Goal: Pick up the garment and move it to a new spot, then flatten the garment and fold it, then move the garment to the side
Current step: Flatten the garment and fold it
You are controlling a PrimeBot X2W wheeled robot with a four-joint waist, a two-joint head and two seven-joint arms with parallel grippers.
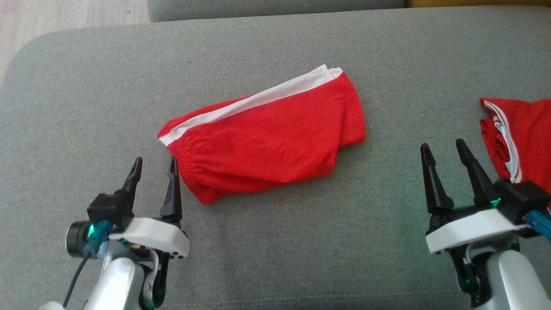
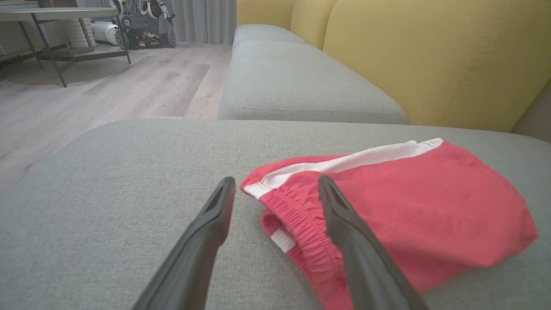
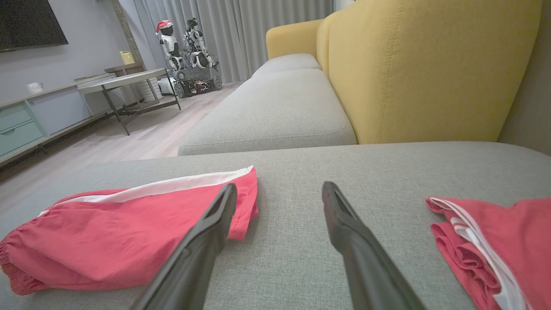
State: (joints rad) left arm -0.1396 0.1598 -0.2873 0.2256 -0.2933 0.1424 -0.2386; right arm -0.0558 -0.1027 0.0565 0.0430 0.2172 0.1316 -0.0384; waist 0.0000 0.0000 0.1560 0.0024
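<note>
From the head view, the red shorts (image 1: 267,129) lie about midway across the grey seat cushion (image 1: 275,249). The gathered waistband points toward the cushion's near-left part and the hems toward its far right, and a white stripe runs along the far side. The left gripper (image 1: 155,159) stands just beside the waistband end, fingers spread wide and holding nothing. The right gripper (image 1: 443,144) is equally wide and empty. It sits well apart from the hems, near the cushion's right edge and close to a second red garment (image 1: 523,129).

The shorts look laid leg over leg and fairly flat, so the step in hand is probably a grasp, either for a further fold or to carry them aside.

In the left wrist view, the left gripper's right finger overlaps the elastic waistband (image 2: 301,215), while the other finger is over bare cushion. This claw would do best to shift toward the waistband, so both fingers straddle every layer there and not just the top one.

In the right wrist view, the hem corner (image 3: 247,202) shows beside the left finger, and the gap between the fingers is over bare fabric. This arm should reach toward that corner and keep away from the second garment. Both ends should be pinched and raised together, so the fold probably stays closed.
</note>
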